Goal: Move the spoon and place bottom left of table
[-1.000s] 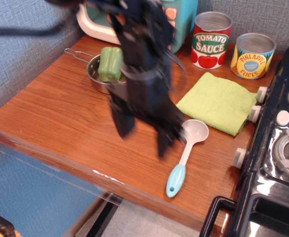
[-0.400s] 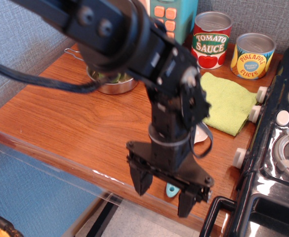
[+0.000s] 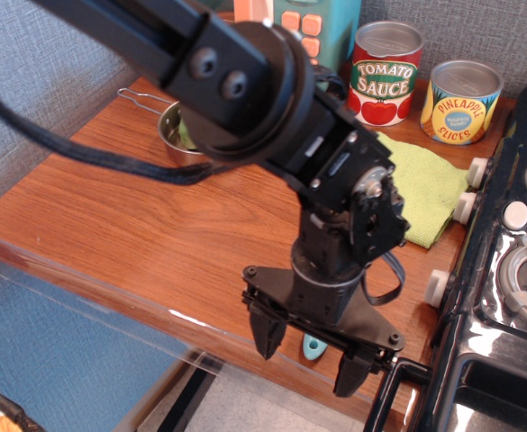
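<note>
My black gripper [image 3: 308, 353] hangs open over the front edge of the reddish-brown wood table [image 3: 119, 225], at the front right. Only the light blue handle tip of the spoon [image 3: 314, 346] shows, between my two fingers [image 3: 268, 337]. The spoon's white bowl and stem are hidden behind the arm. The fingers do not touch the handle. The jaws stand wide apart with nothing gripped.
A green cloth [image 3: 425, 189] lies at the right rear. Tomato sauce can [image 3: 385, 72] and pineapple slices can [image 3: 461, 101] stand at the back. A metal pot [image 3: 175, 126] is at the back left, mostly hidden. The black toy stove [image 3: 506, 279] borders the right side.
The arm has swung forward and down from the table's middle to the front edge over the spoon's handle, now covering the bowl and stem. The spoon has not moved.
</note>
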`<state>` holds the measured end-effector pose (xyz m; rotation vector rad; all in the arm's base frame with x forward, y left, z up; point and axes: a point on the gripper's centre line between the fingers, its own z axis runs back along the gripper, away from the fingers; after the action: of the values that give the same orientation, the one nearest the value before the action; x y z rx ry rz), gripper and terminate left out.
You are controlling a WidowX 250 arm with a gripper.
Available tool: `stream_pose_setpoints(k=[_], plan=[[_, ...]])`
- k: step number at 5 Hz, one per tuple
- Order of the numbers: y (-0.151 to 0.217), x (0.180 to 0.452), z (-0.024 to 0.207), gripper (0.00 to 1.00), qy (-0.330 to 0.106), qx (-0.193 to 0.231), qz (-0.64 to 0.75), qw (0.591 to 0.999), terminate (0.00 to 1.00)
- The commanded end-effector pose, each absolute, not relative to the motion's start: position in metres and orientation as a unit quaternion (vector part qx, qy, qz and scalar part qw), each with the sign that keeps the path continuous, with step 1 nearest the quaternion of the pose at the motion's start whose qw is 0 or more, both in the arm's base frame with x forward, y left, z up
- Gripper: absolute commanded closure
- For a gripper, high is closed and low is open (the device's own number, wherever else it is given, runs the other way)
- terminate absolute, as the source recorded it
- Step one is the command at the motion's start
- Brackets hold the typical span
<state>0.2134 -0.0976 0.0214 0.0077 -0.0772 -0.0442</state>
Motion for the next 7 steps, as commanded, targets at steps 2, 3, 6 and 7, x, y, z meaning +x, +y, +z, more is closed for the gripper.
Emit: stream_pose_setpoints(k=[2,3,6,7], plan=[[-0.101,0.245,0.044,0.0,-0.076,-0.01,-0.001,0.997,0.0],[-0.099,0.245,0.037,0.0,-0.065,-0.005,-0.002,0.998,0.0],[-0.095,0.248,0.012,1.0,-0.037,0.008,0.007,0.999,0.0],[-0.094,0.249,0.013,1.0,-0.036,0.005,0.005,0.999,0.0]])
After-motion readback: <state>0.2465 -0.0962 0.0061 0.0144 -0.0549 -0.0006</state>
